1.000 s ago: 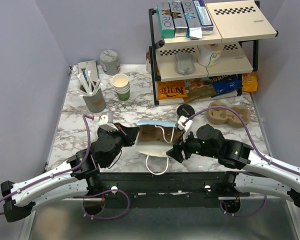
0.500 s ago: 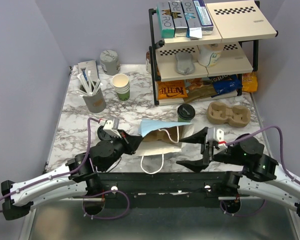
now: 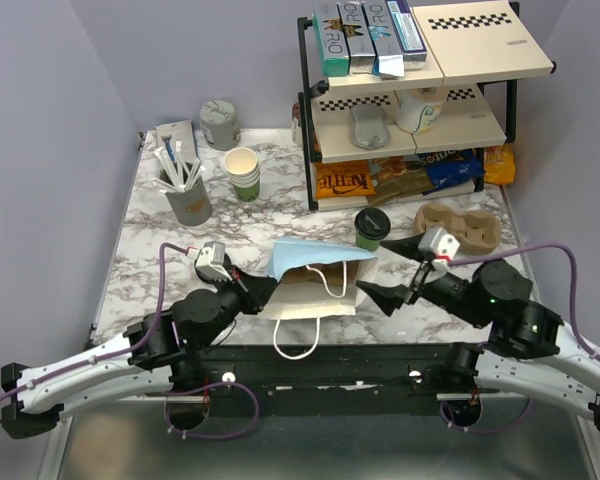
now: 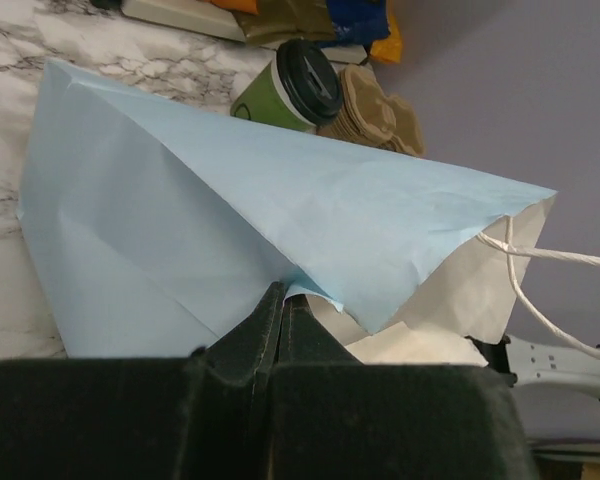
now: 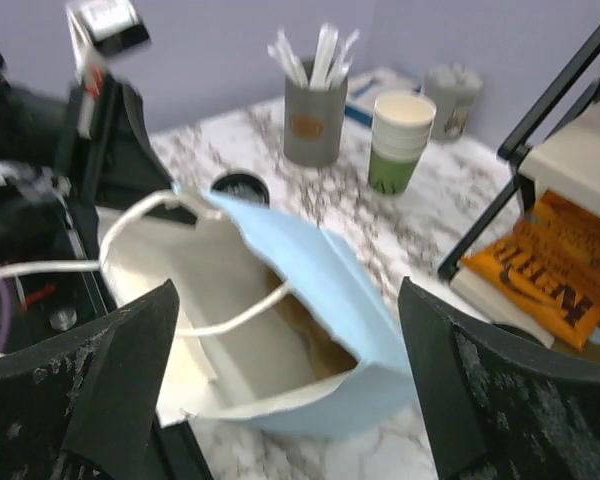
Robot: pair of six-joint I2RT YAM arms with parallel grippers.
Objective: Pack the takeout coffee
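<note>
The takeout coffee, a green cup with a black lid, stands upright on the marble just behind the light blue paper bag. In the left wrist view the coffee shows past the bag. My left gripper is shut on the bag's left rim and its fingers pinch the paper edge. The bag's mouth faces the near edge, its white inside and rope handle in the right wrist view. My right gripper stands wide open beside the bag's right side, a little in front of the coffee, holding nothing.
A brown cardboard cup carrier lies right of the coffee. A black wire shelf rack with boxes and snack packs fills the back right. A stack of lidless cups, a grey straw holder and a grey tin stand at back left.
My right gripper has left the bag's right rim, opened wide and swung right, then up toward the coffee. The bag has shifted slightly left and gapes open, still pinched by my left gripper.
</note>
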